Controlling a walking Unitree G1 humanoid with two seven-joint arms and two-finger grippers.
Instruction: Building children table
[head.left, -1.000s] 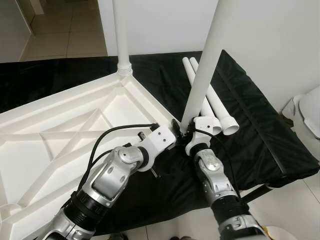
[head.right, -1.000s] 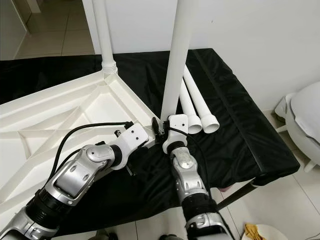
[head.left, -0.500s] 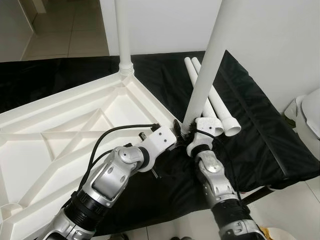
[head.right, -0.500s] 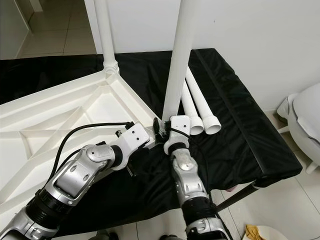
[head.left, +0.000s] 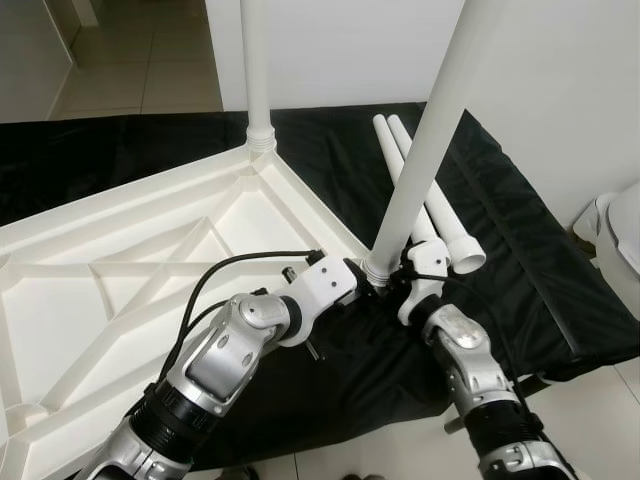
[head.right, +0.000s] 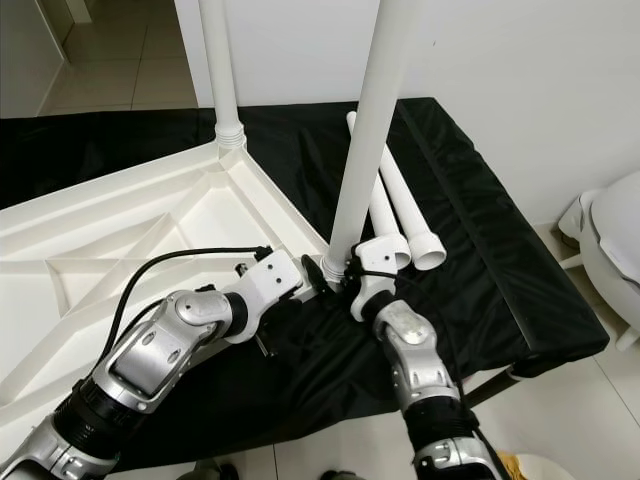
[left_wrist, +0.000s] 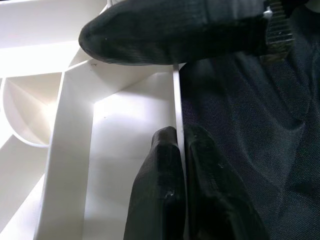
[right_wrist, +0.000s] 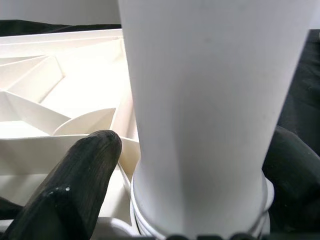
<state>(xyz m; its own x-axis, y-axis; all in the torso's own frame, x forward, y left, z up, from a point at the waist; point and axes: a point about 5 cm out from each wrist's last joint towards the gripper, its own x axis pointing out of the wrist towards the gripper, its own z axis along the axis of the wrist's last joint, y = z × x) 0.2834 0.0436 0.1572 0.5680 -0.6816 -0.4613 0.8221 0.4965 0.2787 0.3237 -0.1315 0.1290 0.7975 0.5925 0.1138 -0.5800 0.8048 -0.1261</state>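
Right hand (head.right: 345, 278) open around leg (head.right: 372, 140) at base, in corner socket of upturned tabletop (head.left: 120, 250). Left hand (left_wrist: 175, 175) beside it, clamped on tabletop rim. Keep leg upright; press down, twist home.

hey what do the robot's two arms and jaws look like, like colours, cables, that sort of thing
Both arms are silver metal with black joint bands near the elbow. Each ends in a white plastic wrist block. A black cable loops over the left arm; a thinner one wraps the right wrist. The left gripper and right gripper both have long, rounded matte black fingers.
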